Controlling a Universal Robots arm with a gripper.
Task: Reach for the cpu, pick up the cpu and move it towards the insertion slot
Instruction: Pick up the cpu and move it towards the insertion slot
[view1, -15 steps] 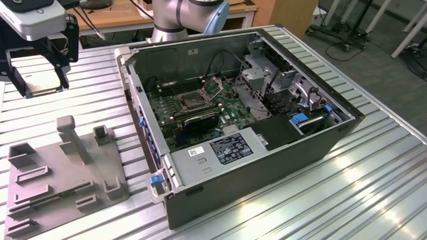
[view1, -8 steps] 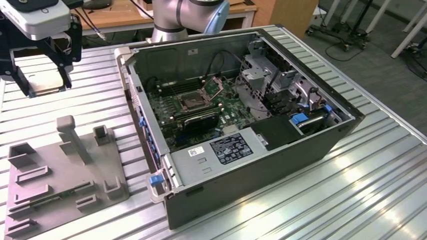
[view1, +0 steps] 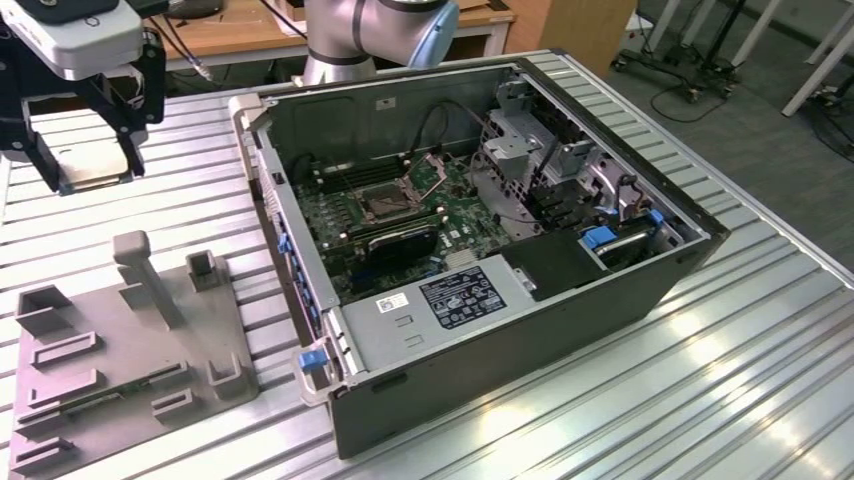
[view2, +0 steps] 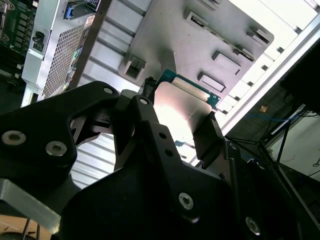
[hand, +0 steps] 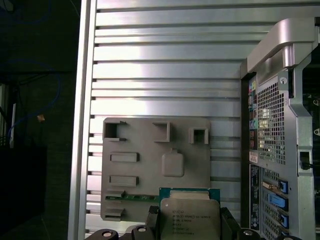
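Between the two black fingers (hand: 151, 222) of the gripper (hand: 189, 226) sits the cpu (hand: 190, 212). We see the fingers press on two opposite edges of it, so the gripper is closed on the chip. The chip is not quite square, but a bit longer one way than the other. Its shiny face looks flat at us in the first wrist view. It hangs in the air, lifted off the slatted table (view1: 747, 340). The insertion slot (view1: 380, 200) lies well apart from it, toward the exterior view's right. The slot sits inside the open computer case (view1: 534, 330), on the green board. We think the slot is empty, for its middle looks dark. The grey fixture plate (view1: 120, 360) lies on the table, on the chip's side of the case.
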